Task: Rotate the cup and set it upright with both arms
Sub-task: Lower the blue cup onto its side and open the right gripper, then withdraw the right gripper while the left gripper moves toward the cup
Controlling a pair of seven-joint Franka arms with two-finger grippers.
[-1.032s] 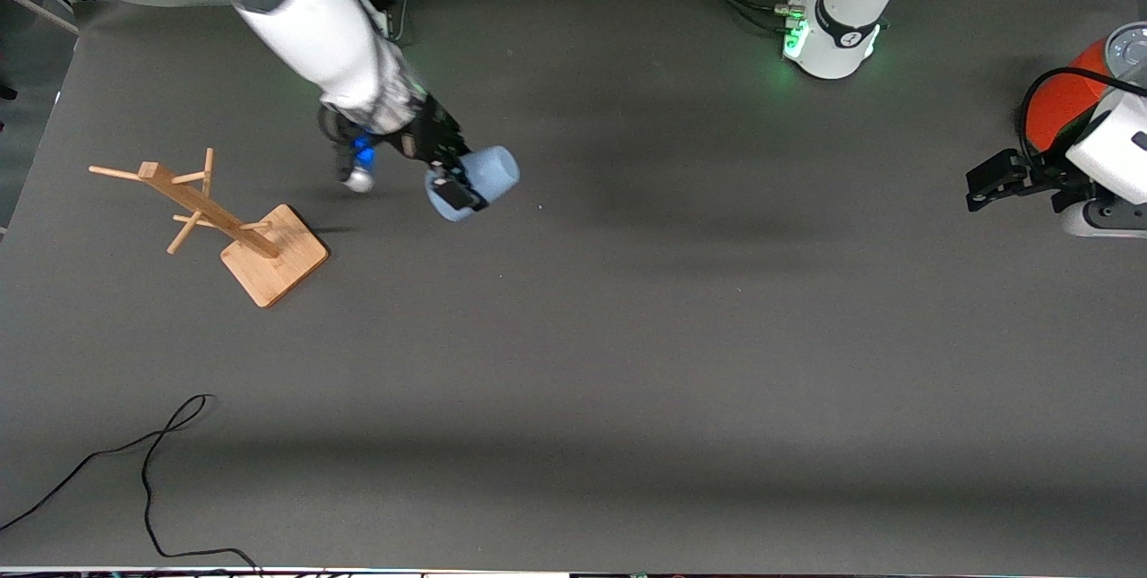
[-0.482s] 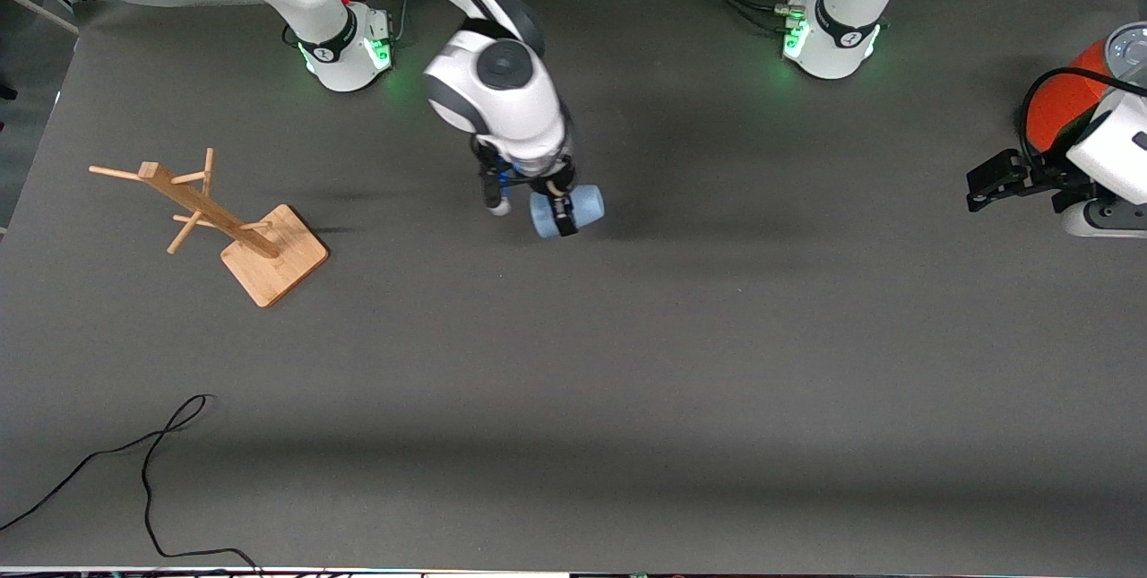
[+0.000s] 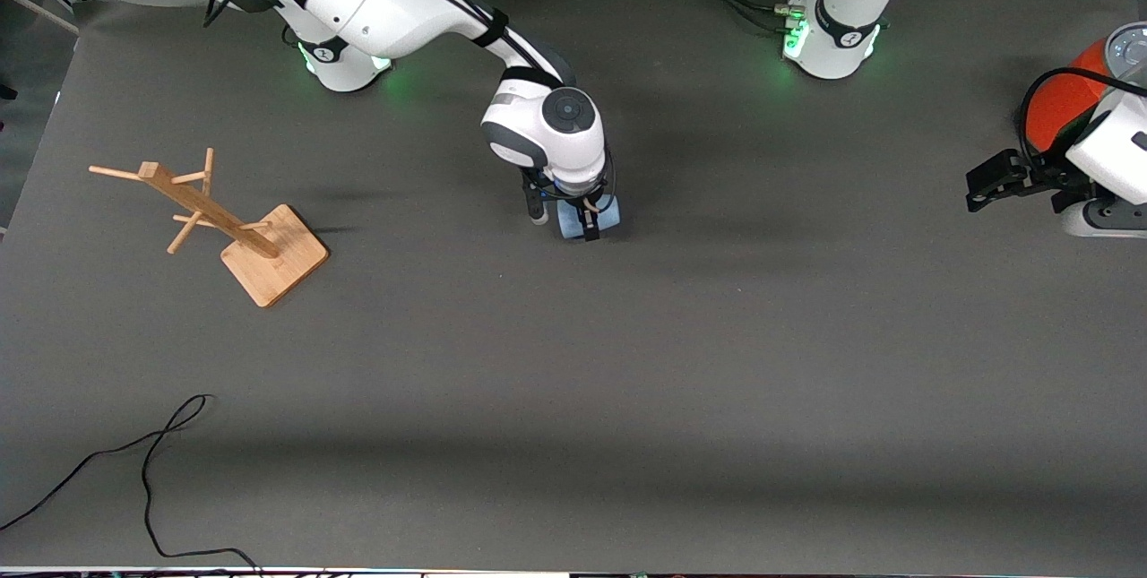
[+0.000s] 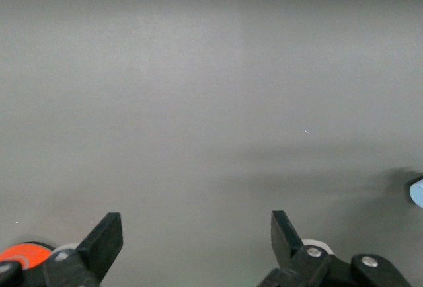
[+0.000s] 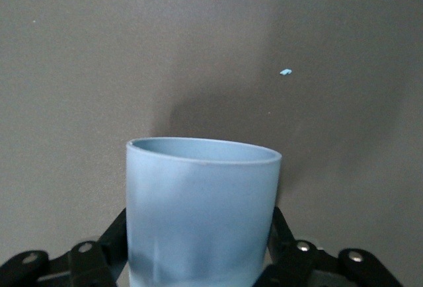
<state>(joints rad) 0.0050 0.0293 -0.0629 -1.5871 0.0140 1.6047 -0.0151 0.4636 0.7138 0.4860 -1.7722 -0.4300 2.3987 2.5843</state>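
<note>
The pale-blue cup is clamped between the fingers of my right gripper, over the middle of the table in the half nearer the robots' bases. In the right wrist view the cup fills the gap between the fingers of the right gripper, its rim end pointing away from the wrist and level across the table. My left gripper waits open and empty at the left arm's end of the table, beside the orange can. In its wrist view the left gripper has only bare table between its fingers.
A wooden peg rack on a square base stands toward the right arm's end. A large orange can with a grey lid stands at the left arm's end. A black cable lies near the front edge.
The right arm has swung the cup from beside the wooden rack toward the table's middle and turned its wrist to point down over it. The left arm has not moved.
</note>
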